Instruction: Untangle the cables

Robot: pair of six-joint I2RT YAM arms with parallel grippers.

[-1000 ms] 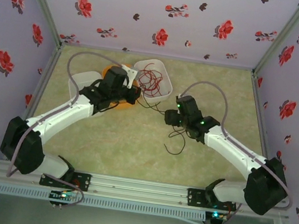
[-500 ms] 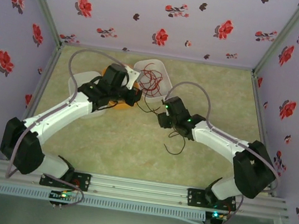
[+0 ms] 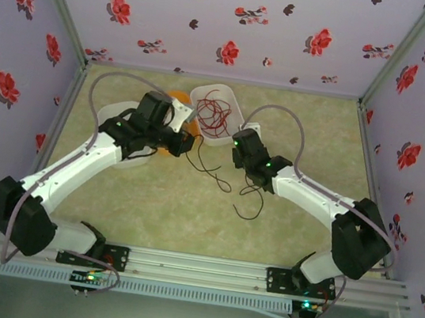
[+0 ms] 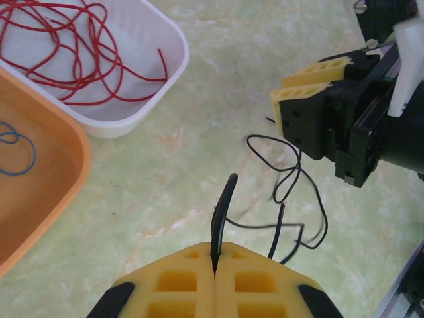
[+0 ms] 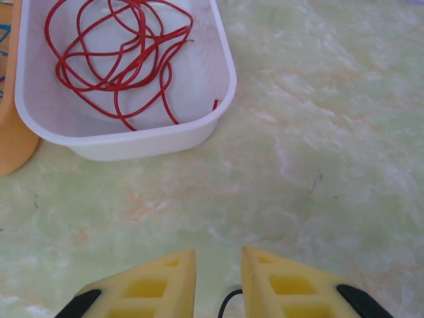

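A black cable (image 4: 298, 179) lies in loose loops on the green table, and a second one is pinched in my left gripper (image 4: 215, 248), which is shut on it. My right gripper (image 5: 218, 265) hovers low over the table with its yellow fingers a little apart. A bend of a black cable (image 5: 225, 303) shows low in the gap between them. From above, the left gripper (image 3: 186, 145) and right gripper (image 3: 239, 143) face each other, with the black cables (image 3: 221, 180) trailing toward me. A red cable (image 5: 119, 46) lies coiled in the white tray (image 5: 225, 73). A blue cable (image 4: 16, 142) rests in the orange tray (image 4: 66, 172).
The white tray (image 3: 239, 115) and orange tray (image 3: 175, 96) stand side by side at the back centre, just beyond both grippers. A clear tub (image 3: 110, 124) sits under the left arm. Floral walls close in the table on three sides.
My right arm has swung left toward the white tray and its jaws have narrowed. The left arm has shifted slightly left and nearer, still holding its black cable.
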